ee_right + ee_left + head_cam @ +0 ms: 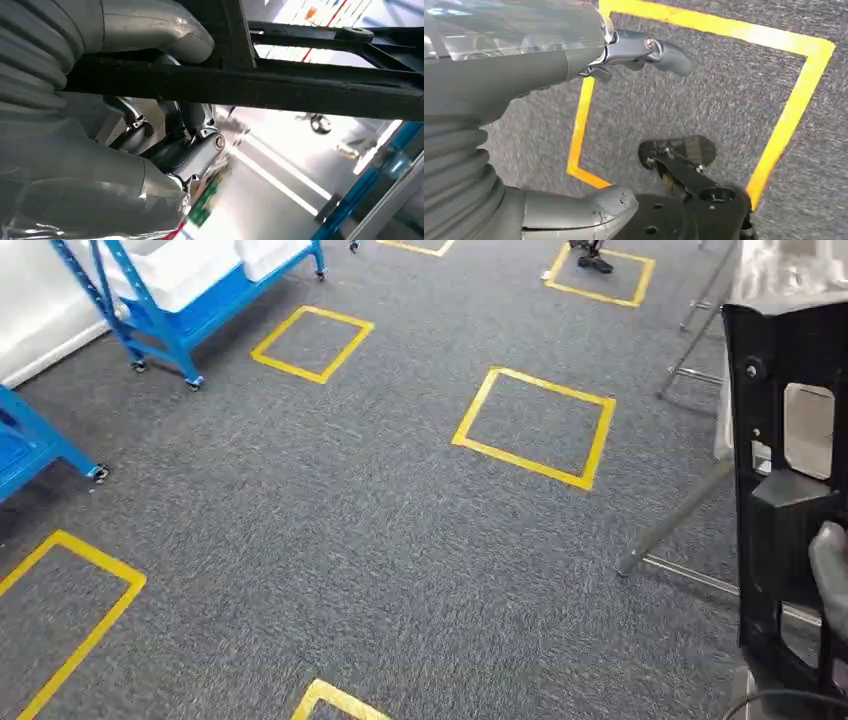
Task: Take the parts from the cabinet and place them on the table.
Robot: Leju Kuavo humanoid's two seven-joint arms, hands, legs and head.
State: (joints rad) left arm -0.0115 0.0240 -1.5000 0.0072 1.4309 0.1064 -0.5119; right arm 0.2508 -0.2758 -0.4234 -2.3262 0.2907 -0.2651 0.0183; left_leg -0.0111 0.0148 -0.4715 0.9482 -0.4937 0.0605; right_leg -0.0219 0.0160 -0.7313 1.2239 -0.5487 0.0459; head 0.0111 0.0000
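Held up at rt edge of head view: black plastic part, upright, w/ rectangular cut-out and round hole, gripped by right hand, grey thumb showing against part's lower section. Seen close in rt wrist view, same hand wrapped round a black bar of part: thumb over top of bar, darker fingers curled beneath, so grasping firmly. Left hand hangs over carpet, holding nothing, thumb and fingers apart w/ floor visible between them, i.e. released. Beneath it, yellow tape square on grey carpet. Ahead in head view, grey carpet marked w/ several yellow tape squares, nearest full one mid-frame. Blue wheeled rack w/ white bins at far left, another blue frame at left edge. Metal legs of table just behind part at rt; tabletop mostly hidden. Dark shoes of a person at top, standing inside a far tape square.
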